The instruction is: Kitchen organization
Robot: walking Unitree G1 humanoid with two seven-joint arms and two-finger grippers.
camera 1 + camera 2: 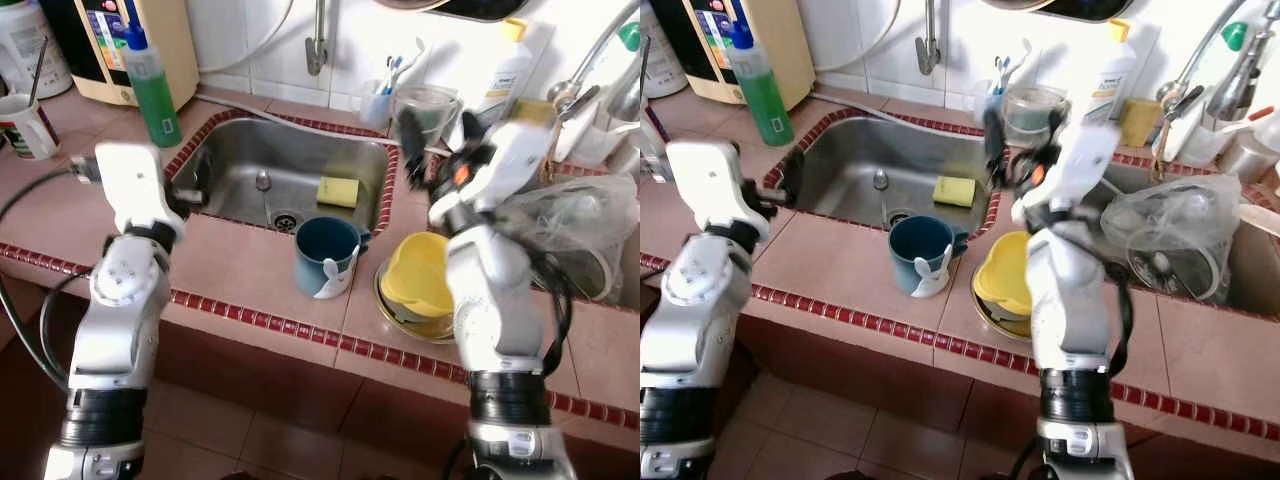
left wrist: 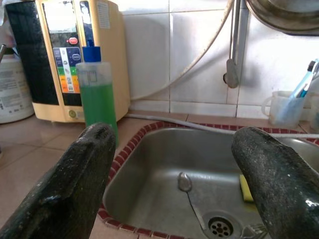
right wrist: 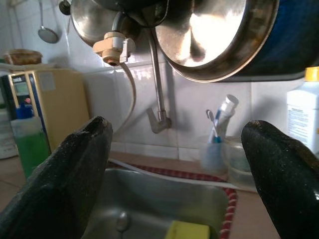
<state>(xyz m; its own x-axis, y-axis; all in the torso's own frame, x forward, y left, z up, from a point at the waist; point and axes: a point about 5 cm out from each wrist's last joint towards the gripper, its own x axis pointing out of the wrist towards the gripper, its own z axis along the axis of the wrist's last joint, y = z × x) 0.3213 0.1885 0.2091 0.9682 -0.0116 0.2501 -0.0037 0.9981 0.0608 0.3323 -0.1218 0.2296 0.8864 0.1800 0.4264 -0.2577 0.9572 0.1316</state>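
Note:
A dark blue mug with a white rabbit print stands on the tiled counter in front of the steel sink. Right of it, a yellow bowl rests in a stack of dishes. In the sink lie a yellow sponge and a spoon. My left gripper hovers open at the sink's left rim, holding nothing. Above the sink's right rim, my right gripper is raised and open, pointing at the back wall and also holding nothing.
A green soap bottle and a cream appliance stand at the back left. A cup of toothbrushes, a clear container and a white bottle line the wall. A plastic bag covers items at the right.

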